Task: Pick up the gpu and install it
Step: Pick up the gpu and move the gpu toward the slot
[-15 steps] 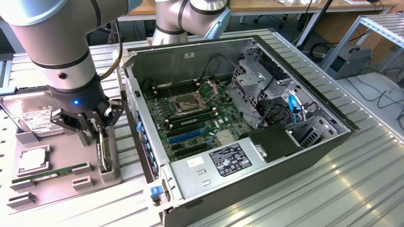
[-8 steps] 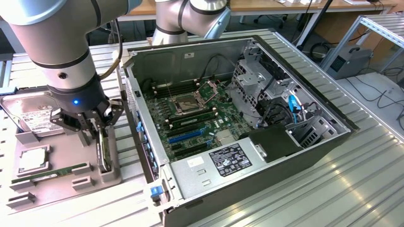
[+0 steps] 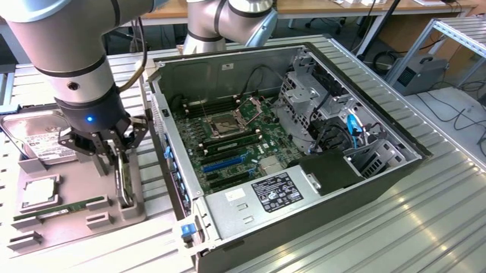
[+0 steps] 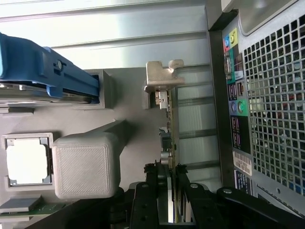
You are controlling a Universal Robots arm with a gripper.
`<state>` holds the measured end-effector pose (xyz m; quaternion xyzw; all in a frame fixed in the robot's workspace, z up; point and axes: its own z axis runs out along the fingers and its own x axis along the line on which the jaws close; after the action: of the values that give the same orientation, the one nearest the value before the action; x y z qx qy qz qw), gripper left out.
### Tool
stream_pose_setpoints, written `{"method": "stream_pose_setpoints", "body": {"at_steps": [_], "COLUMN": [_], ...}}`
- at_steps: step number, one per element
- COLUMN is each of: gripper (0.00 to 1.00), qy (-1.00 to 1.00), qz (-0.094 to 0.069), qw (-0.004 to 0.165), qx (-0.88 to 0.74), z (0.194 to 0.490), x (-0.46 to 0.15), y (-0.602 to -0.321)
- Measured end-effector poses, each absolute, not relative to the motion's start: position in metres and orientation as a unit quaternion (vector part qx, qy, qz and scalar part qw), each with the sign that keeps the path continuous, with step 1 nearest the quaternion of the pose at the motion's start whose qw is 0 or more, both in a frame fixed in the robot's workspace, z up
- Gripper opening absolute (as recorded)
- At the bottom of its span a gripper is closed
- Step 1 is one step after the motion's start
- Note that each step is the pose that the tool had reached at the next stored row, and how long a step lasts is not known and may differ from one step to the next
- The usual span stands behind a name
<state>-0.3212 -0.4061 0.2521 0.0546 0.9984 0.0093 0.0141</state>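
gpu (image 4: pixel 170 138) thin flat card, edge-on between parted black fingers (image 4: pixel 144 202).

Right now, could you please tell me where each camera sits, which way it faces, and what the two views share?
Exterior view: off the arm, raised, looking down at an angle on the open computer case and the grey parts tray at the exterior view's left; the arm and end effector show, at the gpu.
Wrist view: on the wrist, looking along the end effector at the gpu's edge, the tray and the case's perforated rear panel; the end effector's front shows.
Shared: gpu, tray, case, end effector.
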Motion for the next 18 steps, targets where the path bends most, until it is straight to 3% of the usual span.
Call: {"method": "stream_pose_setpoints", "body": {"at_steps": [18], "gripper": [0.27], "qy": [0.998], "qz": [0.009], "qw": [0.014], "qx": [0.055], "z": [0.264], "x": [-0.321], "y": [-0.406]}}
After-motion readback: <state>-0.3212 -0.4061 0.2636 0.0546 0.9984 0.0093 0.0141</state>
